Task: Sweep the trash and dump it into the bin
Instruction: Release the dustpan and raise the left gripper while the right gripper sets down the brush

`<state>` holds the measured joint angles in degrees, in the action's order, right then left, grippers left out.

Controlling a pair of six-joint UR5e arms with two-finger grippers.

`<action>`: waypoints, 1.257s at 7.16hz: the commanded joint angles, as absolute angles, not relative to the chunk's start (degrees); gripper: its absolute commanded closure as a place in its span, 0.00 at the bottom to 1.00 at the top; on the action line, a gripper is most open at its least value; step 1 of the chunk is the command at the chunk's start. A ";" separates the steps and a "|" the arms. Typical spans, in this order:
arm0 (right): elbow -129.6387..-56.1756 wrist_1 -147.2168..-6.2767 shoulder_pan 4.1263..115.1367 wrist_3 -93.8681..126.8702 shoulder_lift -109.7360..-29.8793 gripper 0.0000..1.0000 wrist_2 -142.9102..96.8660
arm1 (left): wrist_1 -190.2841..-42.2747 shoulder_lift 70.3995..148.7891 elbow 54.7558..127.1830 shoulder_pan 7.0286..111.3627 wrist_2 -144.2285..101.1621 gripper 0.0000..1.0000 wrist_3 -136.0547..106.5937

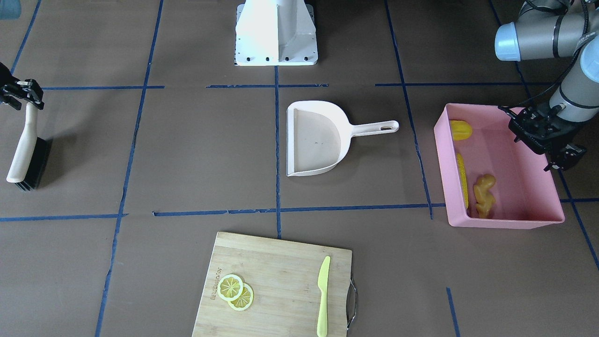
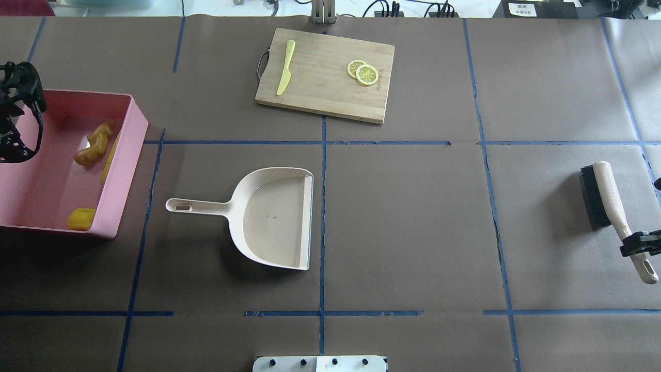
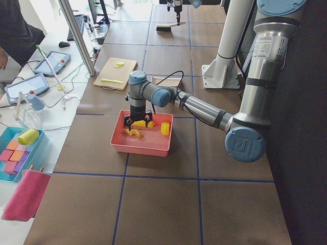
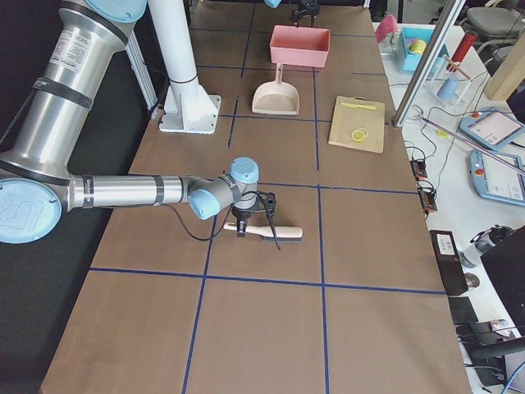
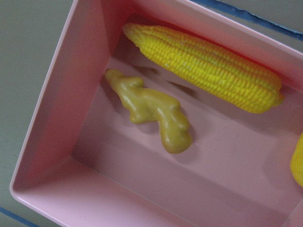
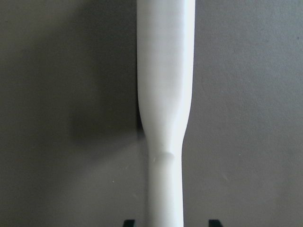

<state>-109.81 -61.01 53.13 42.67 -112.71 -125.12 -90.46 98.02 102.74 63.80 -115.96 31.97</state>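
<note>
We see the brown counter (image 2: 413, 217) marked off with blue tape, with the left fingers (image 1: 543, 138) at one end and the right fingers (image 2: 639, 243) at the other.

The pink bin (image 1: 505, 221) sits right under the left fingers, which hang spread apart over its outer side and touch nothing. All the trash lies inside it.

The wooden board (image 2: 320, 77) is at the counter's far edge, well apart from both sets of fingers.

The cream dustpan (image 1: 318, 140) lies flat between the two sets of fingers, nearer the left ones. Its handle points toward the bin.

The brush (image 2: 609, 196) lies on the counter. The right fingers stand open on either side of its handle, with a gap showing on each side in the wrist view.

The corn (image 5: 208, 66) lies along the bin wall opposite the left fingers. The ginger (image 5: 156, 111) is just beside it, nearer those fingers. The yellow lump (image 1: 461, 129) sits in the bin's corner on the robot's side.

On the board lie a knife (image 2: 285, 67) and two overlapping lemon slices (image 2: 363, 72), well apart from each other.
</note>
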 commanded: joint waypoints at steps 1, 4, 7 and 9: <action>-111.52 -61.17 56.05 42.63 -112.50 0.00 -125.15 | -90.09 97.56 98.46 71.23 -116.54 0.00 27.46; -112.33 -62.40 65.61 40.10 -112.32 0.00 -131.98 | -85.73 97.38 93.36 82.83 -124.83 0.00 26.55; -112.32 -77.46 76.60 21.16 -109.36 0.00 -134.37 | -80.26 97.47 87.98 92.18 -135.61 0.00 19.46; -112.32 -81.99 81.46 16.62 -107.76 0.00 -136.66 | -79.19 95.46 85.70 93.69 -135.88 0.00 12.60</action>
<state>-112.33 -79.23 78.60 19.34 -108.76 -135.37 -79.79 96.63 86.82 92.55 -135.51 16.62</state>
